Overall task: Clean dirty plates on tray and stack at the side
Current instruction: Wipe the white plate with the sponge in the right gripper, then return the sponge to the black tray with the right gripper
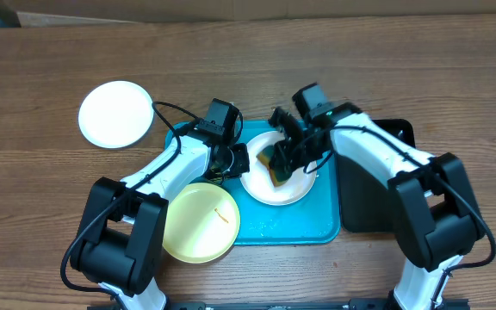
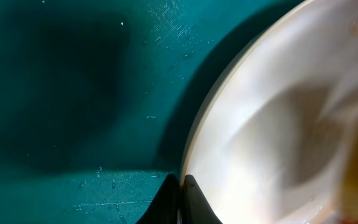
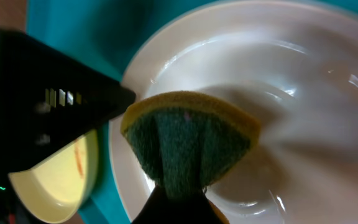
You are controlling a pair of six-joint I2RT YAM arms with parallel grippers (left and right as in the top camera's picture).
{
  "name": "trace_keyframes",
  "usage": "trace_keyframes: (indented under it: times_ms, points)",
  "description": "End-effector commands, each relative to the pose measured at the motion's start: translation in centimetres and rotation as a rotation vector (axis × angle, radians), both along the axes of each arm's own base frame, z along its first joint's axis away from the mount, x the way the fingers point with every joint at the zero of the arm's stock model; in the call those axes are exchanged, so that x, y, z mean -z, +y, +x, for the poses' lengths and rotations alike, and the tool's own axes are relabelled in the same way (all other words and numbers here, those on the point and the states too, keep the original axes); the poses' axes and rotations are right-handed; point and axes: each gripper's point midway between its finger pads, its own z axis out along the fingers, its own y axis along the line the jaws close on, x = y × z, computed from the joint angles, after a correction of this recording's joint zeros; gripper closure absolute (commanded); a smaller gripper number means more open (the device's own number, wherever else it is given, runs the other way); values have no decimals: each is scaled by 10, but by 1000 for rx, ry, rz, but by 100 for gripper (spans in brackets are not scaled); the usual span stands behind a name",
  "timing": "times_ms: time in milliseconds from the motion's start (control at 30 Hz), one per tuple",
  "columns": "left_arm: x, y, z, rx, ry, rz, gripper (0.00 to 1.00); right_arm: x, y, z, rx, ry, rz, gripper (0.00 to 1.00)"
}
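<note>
A white dirty plate lies on the cyan tray. My left gripper is shut on this plate's left rim. My right gripper is shut on a yellow and green sponge, which is held over the plate's bowl. A pale yellow-green plate with an orange streak overlaps the tray's front left corner. Another white plate rests on the table at the far left, off the tray.
A narrow black tray lies against the cyan tray's right side, under my right arm. Bare wooden table surrounds the trays. In the right wrist view the left gripper's black body sits close to the sponge.
</note>
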Motion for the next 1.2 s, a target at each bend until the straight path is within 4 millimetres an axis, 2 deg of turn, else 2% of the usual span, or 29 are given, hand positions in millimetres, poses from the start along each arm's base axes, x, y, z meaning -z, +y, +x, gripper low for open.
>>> trace_keyframes:
  times_ms: [0, 100, 233, 400, 500, 633, 800, 1000, 1033, 1067, 1100, 1167]
  points:
    - [2, -2, -3, 9, 12, -7, 96, -41, -4, 20, 29, -21, 117, 96]
    - [2, -2, -2, 9, 11, -7, 96, -58, -27, 29, 90, -17, 106, 96]
    - [2, -2, -3, 9, 12, -7, 96, -63, -81, 34, 214, 2, -6, 96]
    - [2, -2, -3, 9, 12, -6, 96, -36, -171, 21, 424, 104, -349, 96]
    - [2, -2, -3, 9, 11, -6, 96, -21, -204, 13, 506, 129, -489, 96]
    - [2, -2, -3, 9, 12, -7, 96, -3, -217, 10, 540, 123, -547, 96]
    - [2, -2, -3, 9, 12, -6, 96, 16, -230, 18, 577, 51, -603, 96]
    - [2, -2, -2, 9, 11, -7, 96, 23, -230, 22, 584, 23, -595, 96]
    - [2, -2, -2, 9, 11, -7, 96, 25, -230, 22, 585, 21, -594, 91]
    - [2, -2, -2, 9, 11, -7, 96, 26, -230, 22, 586, 20, -594, 76]
    - [2, -2, -3, 9, 11, -7, 96, 28, -230, 21, 585, 20, -593, 69]
    - [2, -2, -3, 9, 11, -7, 96, 30, -230, 19, 584, 25, -595, 62]
